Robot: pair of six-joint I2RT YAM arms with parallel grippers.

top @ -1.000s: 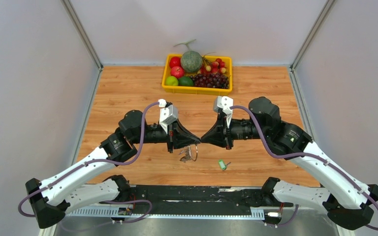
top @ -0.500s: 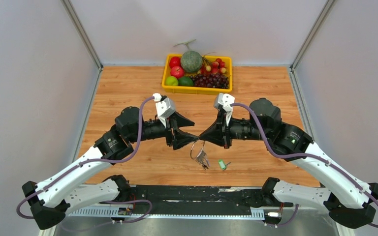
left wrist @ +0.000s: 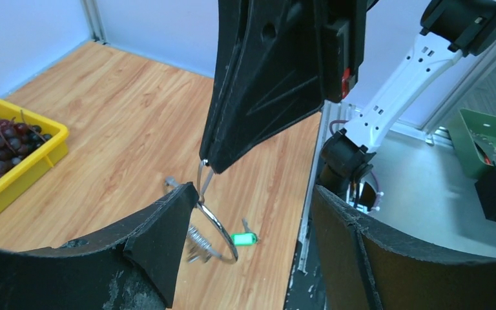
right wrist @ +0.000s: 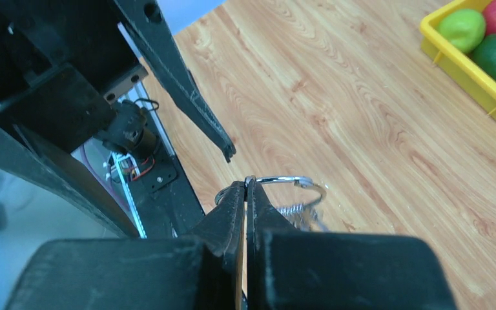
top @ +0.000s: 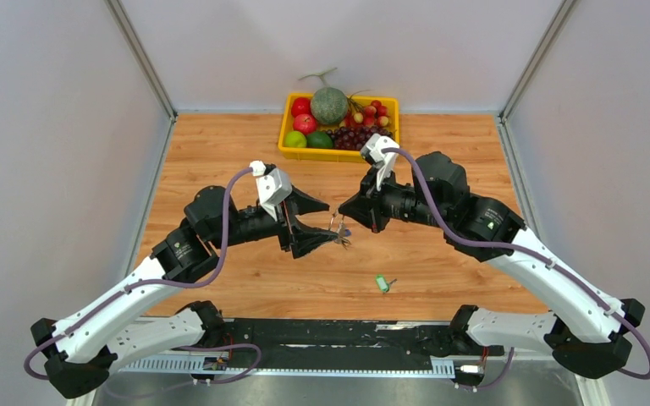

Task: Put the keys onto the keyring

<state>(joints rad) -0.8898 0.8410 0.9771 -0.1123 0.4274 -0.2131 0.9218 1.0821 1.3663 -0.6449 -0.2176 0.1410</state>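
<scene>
My right gripper point(top: 339, 223) is shut on the top of the keyring point(right wrist: 284, 179), a thin silvery ring held above the table. A bunch of small silvery keys point(left wrist: 196, 241) dangles from the ring, blurred. My left gripper point(top: 325, 227) faces it, open, with nothing between its fingers point(left wrist: 168, 223). From the left wrist, the keyring point(left wrist: 223, 234) hangs just beyond the left fingertip, under the tip of the right gripper point(left wrist: 210, 165). Whether it touches the finger I cannot tell. A green-headed key point(top: 382, 283) lies alone on the wood near the front edge.
A yellow tray point(top: 338, 156) of fruit stands at the back centre of the wooden table. A black rail point(top: 338, 334) runs along the near edge between the arm bases. Grey walls close both sides.
My left gripper has opened, let go of the keyring and stayed close beside it. The right gripper has carried the ring and its keys up and toward the far side.
</scene>
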